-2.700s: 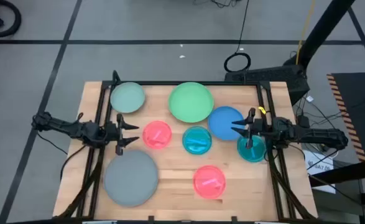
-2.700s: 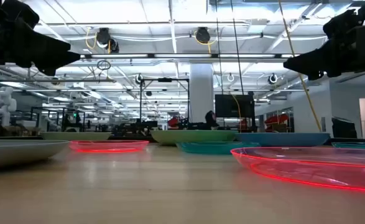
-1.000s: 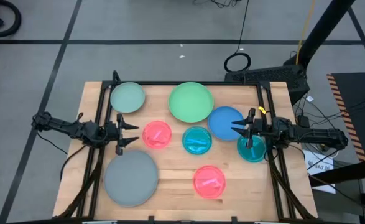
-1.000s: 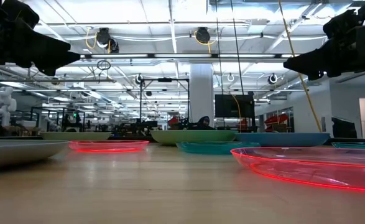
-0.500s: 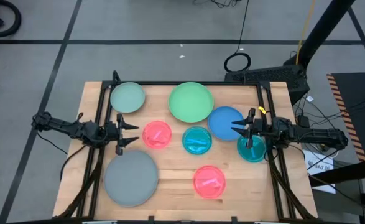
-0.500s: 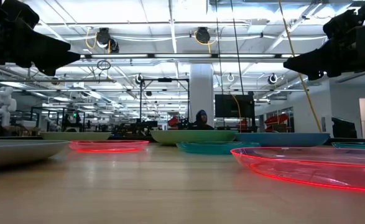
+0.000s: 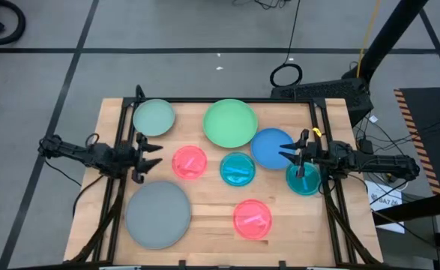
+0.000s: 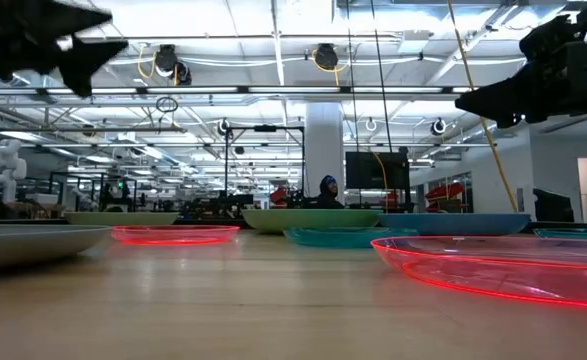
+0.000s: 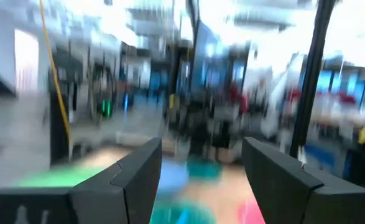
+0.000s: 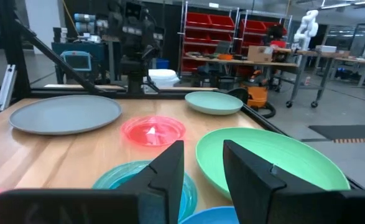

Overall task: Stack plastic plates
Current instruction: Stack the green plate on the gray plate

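Note:
Eight plates lie apart, flat on the wooden table. In the high view: large grey (image 7: pixel 158 214) near left, pale green (image 7: pixel 154 118) far left, large green (image 7: pixel 230 124) far middle, blue (image 7: pixel 270 147), pink (image 7: pixel 190 162), teal (image 7: pixel 237 169), a second teal (image 7: pixel 303 181) at the right, and a second pink (image 7: pixel 252 219) near middle. My left gripper (image 7: pixel 151 155) is open in the air at the left side, beside the pink plate. My right gripper (image 7: pixel 285 154) is open above the blue plate's edge. My left gripper (image 9: pixel 201 180) and my right gripper (image 10: pixel 204 171) both show open fingers.
Black frame rails (image 7: pixel 122 150) run along the table's left and right sides. The low view shows the grey plate (image 8: pixel 33 240) at left and the near pink plate (image 8: pixel 503 265) at right, with bare wood between them. A person (image 8: pixel 323 190) is far off in the room.
My left gripper has risen and drawn back a little toward the table's left edge, staying open; its wrist view is blurred by motion. The plates have kept their places.

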`<state>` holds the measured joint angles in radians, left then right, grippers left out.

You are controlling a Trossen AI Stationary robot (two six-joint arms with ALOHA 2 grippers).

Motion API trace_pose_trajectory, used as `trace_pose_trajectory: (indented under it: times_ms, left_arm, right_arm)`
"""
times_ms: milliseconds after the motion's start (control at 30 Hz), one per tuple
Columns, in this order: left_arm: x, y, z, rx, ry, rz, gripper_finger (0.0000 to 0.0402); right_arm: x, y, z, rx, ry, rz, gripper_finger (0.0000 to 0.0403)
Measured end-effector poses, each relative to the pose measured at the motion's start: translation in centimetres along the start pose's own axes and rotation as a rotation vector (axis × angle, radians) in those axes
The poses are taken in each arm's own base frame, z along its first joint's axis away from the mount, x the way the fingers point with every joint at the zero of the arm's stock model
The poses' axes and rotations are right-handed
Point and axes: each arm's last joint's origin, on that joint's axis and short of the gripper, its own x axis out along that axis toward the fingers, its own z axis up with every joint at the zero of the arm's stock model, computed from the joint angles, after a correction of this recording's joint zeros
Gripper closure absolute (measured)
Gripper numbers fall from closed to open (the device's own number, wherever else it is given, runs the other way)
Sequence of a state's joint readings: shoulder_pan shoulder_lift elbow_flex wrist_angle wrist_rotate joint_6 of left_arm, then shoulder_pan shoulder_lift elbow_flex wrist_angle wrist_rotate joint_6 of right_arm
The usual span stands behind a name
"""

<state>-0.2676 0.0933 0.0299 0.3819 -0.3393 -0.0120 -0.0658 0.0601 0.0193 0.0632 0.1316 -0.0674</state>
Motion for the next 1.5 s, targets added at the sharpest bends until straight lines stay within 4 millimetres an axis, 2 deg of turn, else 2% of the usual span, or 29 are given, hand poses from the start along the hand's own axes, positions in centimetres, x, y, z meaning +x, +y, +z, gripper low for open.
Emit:
trace_pose_trajectory:
  times_ms: [200, 367, 500, 600, 800, 933, 1067, 1233, 1367, 1500]
  left_arm:
    - [-0.2, 0.1, 2.2, -0.080, -0.217, 0.029, 0.0174]
    - [0.5, 0.0, 2.1, -0.142, -0.154, 0.047, 0.0174]
    - [1.4, -0.2, 2.5, -0.185, -0.108, 0.111, 0.0174]
    - [2.1, -0.2, 2.7, -0.184, -0.077, 0.192, 0.0174]
    - [3.4, -0.6, 2.2, -0.224, 0.029, 0.234, 0.0174]
    - [4.4, -0.9, 1.7, -0.227, 0.082, 0.251, 0.0174]
    - [6.1, -0.9, 1.7, -0.233, 0.124, 0.300, 0.0174]
    - [9.3, -0.6, 1.9, -0.146, 0.244, 0.387, 0.0174]
    - [12.2, 0.4, 2.7, -0.059, 0.388, 0.482, 0.0174]
    - [14.7, 2.1, 2.9, 0.023, 0.559, 0.558, 0.0174]
  right_arm:
    - [0.0, 0.0, 0.2, -0.056, -0.017, -0.001, 0.0298]
    - [0.0, -0.1, 0.8, -0.050, -0.083, -0.009, 0.0298]
    - [-0.2, -0.5, 1.7, 0.009, -0.151, -0.145, 0.0298]
    - [-0.3, -0.6, 2.4, 0.023, -0.215, -0.171, 0.0298]
    - [-0.4, -0.2, 2.8, -0.005, -0.271, -0.006, 0.0298]
    - [-0.4, -0.1, 2.7, -0.023, -0.262, 0.031, 0.0298]
    - [-0.4, -0.1, 2.7, -0.022, -0.263, 0.031, 0.0298]
    - [-0.4, -0.1, 2.7, -0.022, -0.263, 0.031, 0.0298]
    - [-0.4, -0.2, 3.0, -0.021, -0.291, 0.009, 0.0298]
    - [-0.5, -0.5, 3.3, -0.025, -0.317, -0.089, 0.0298]
